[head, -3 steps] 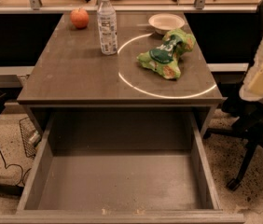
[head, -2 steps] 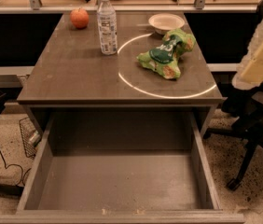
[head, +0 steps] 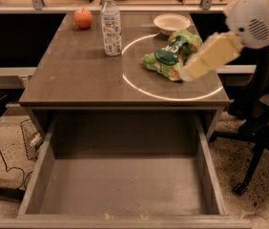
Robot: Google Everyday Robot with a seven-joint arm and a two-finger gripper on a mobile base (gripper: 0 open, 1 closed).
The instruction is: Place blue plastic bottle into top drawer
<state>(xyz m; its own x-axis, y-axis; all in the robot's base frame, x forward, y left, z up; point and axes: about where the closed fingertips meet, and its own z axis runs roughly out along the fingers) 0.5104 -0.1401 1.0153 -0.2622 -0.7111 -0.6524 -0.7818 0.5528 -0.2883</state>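
Blocky pale pincer (head: 189, 72) by crinkly green bag (head: 165, 58), slim clear bottle (head: 110, 26) apart.

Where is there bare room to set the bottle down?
The whole drawer floor is bare. On the desk, the left front, before apple and bottle, is free. The right is crowded: bowl, green bag, and the gripper beside the bag.

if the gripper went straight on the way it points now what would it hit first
Most likely the green snack bag: the gripper, at the right of the desk, points down-left with its tip at the bag's edge. Its height above the bag is unclear. The blue plastic bottle is off that line.
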